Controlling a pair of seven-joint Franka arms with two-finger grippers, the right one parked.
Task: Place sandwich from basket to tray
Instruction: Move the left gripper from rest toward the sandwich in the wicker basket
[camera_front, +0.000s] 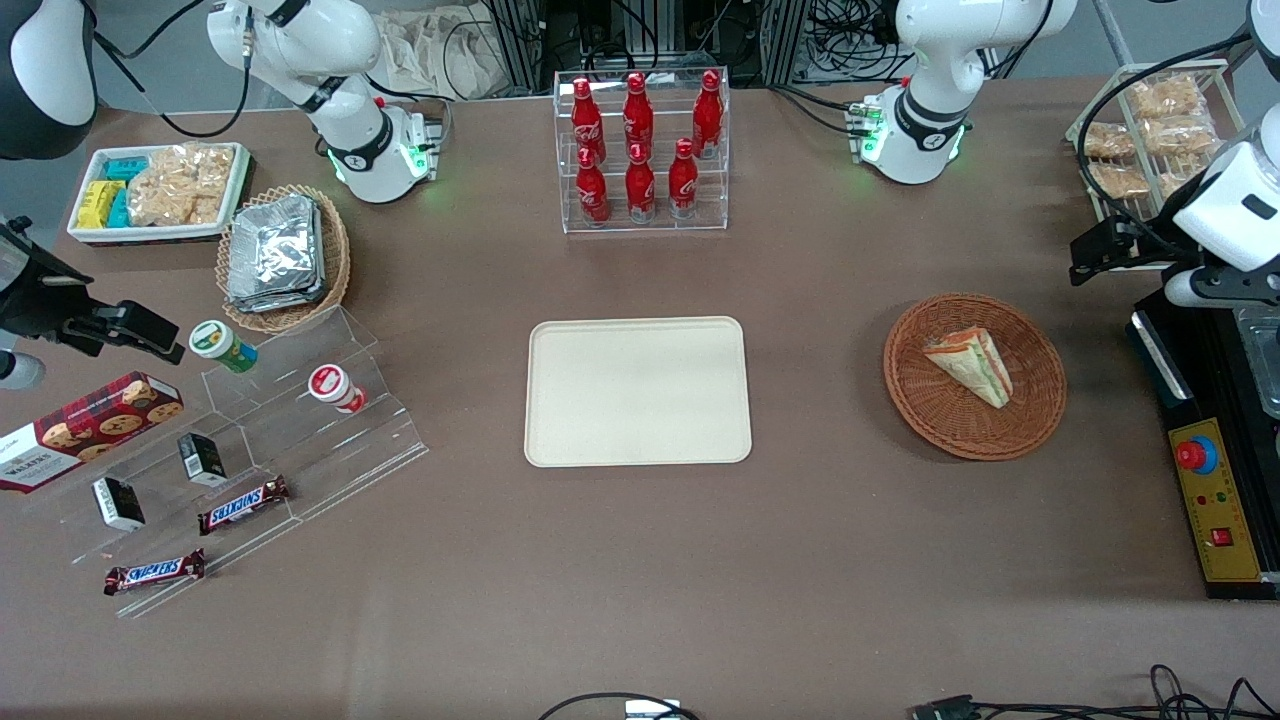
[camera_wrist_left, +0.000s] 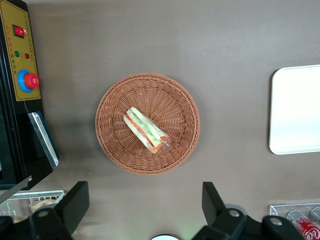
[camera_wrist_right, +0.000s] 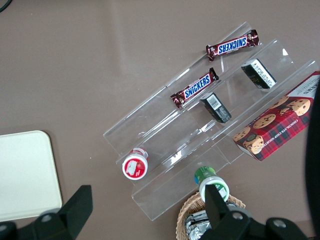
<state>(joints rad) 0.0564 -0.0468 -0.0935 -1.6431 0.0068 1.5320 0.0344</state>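
Sandwich in the basket, our gripper parted high above it.

We see the sandwich (camera_front: 970, 366) (camera_wrist_left: 146, 130) lying on its side in the reddish woven basket (camera_front: 1035, 410) (camera_wrist_left: 115, 105), slightly toward one o'clock of the basket's middle in the front view. The cream tray (camera_front: 638, 391) (camera_wrist_left: 296, 110) lies bare at the basket's nine o'clock, well apart from it. Our gripper (camera_wrist_left: 145, 202) hangs above the basket, fingers (camera_wrist_left: 75, 200) spread wide, holding nothing.
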